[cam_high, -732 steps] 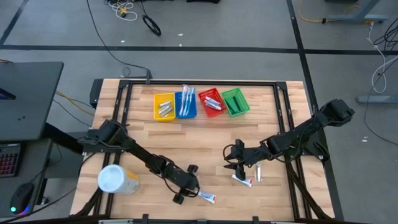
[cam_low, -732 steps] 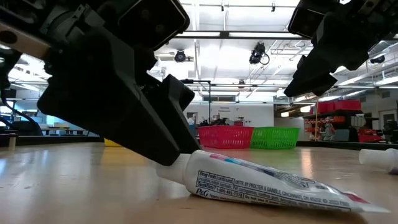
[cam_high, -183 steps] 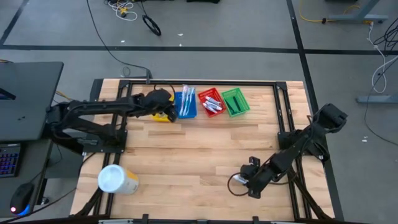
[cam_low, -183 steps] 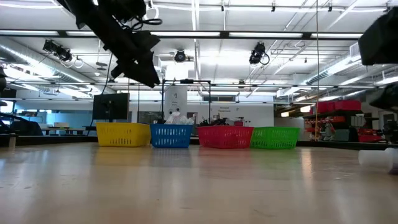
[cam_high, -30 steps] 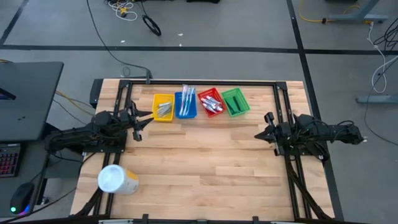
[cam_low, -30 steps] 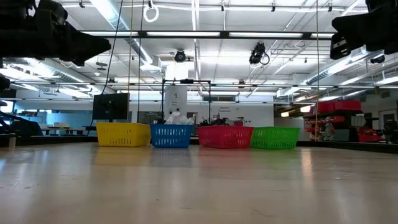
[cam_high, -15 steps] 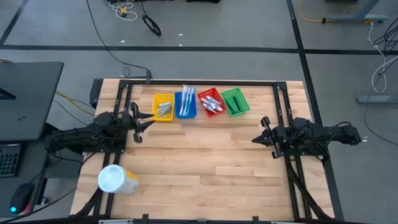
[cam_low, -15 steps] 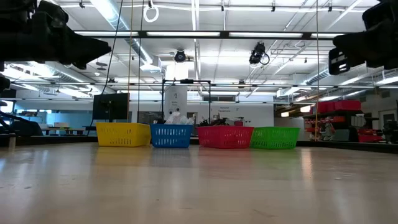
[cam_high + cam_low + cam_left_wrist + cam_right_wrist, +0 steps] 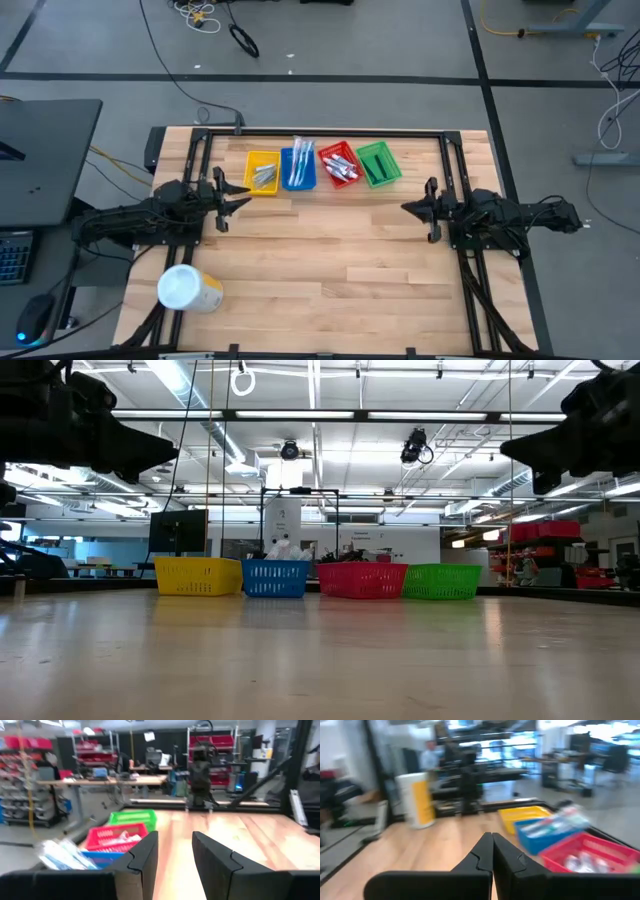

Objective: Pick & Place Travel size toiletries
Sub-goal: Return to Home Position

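The toiletries lie in four small baskets in a row at the table's far edge. Silvery sachets are in the yellow basket (image 9: 263, 173), toothbrushes in the blue one (image 9: 298, 168), white tubes in the red one (image 9: 340, 165), and a dark stick in the green one (image 9: 378, 163). My left gripper (image 9: 238, 196) hovers above the table just left of and nearer than the yellow basket. It is open and empty in the left wrist view (image 9: 175, 837). My right gripper (image 9: 406, 208) hovers near the table's right side, pointing left. It is shut and empty in the right wrist view (image 9: 492, 836).
A big white-and-yellow cylindrical container (image 9: 188, 288) lies at the table's near left corner and also shows in the right wrist view (image 9: 417, 800). A black frame (image 9: 320, 133) borders the table. Bare wood (image 9: 320, 260) lies between the arms and the near edge.
My right gripper has gone toward the table's far edge, staying above the table and holding nothing.
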